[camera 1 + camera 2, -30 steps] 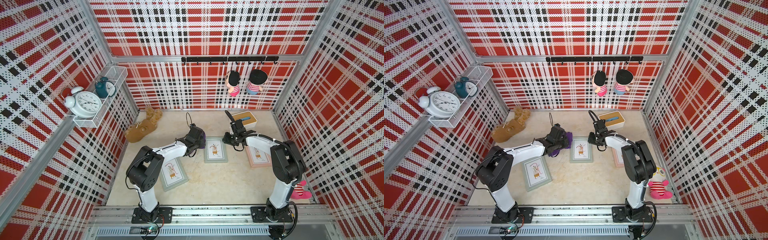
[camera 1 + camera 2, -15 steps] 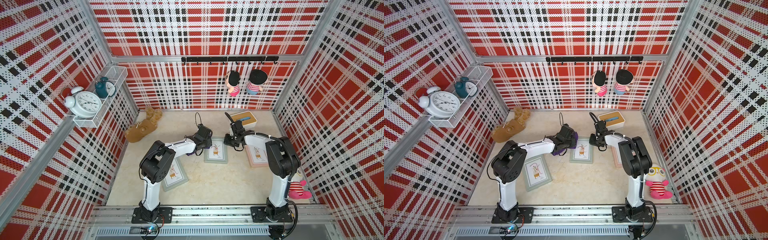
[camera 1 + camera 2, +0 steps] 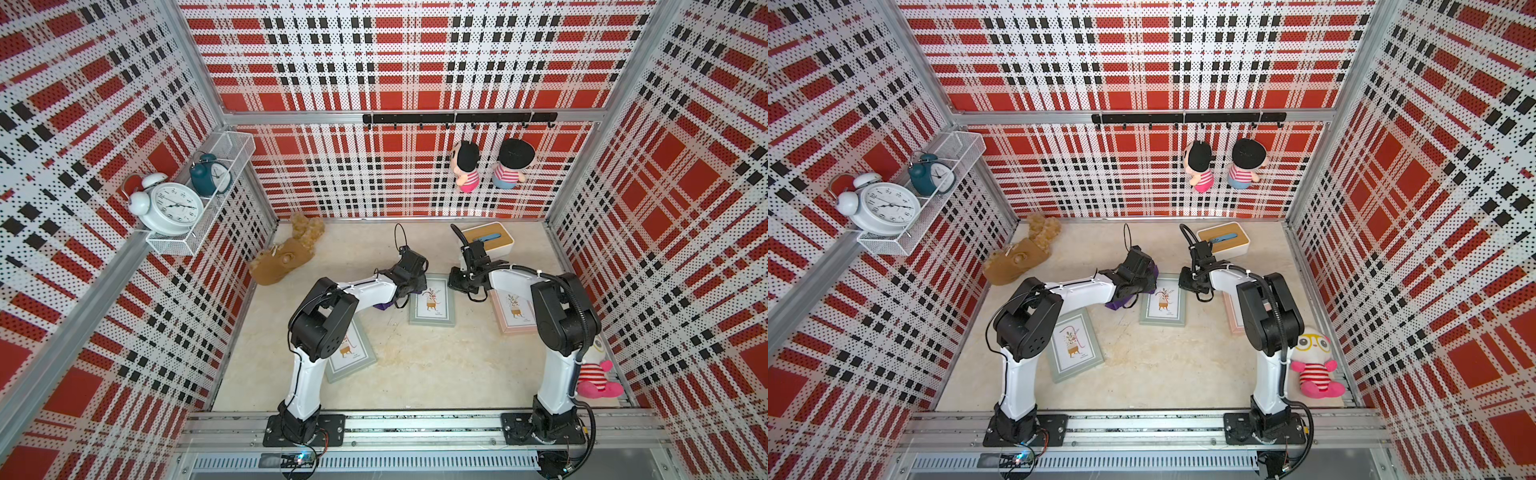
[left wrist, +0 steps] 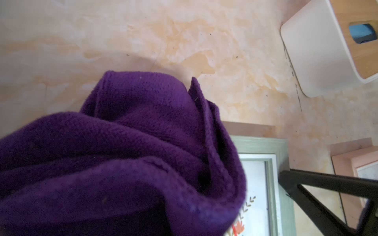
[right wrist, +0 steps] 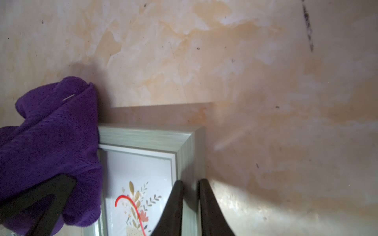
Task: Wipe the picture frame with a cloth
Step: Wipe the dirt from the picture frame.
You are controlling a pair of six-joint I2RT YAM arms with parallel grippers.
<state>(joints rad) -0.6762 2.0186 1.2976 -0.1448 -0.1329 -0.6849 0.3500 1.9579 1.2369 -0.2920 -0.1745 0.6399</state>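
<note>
Left forearm [image 3: 365, 293] toward 2 o'clock, left claw [image 3: 1142, 282] pinching cloth [image 4: 143, 153] over picture frame [image 5: 143, 134]; right forearm [image 3: 511, 278] toward 10 o'clock, right claw [image 5: 191, 183] pinching its rim; caption [image 3: 432, 314] unreadable.

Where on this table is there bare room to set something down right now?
Widest bare patch: the near middle of the table, bordered by the middle frame, the tilted frame and the pink frame. A smaller strip lies at the back, between the brown plush toy and the box. Crowded around the cloth and middle frame.
</note>
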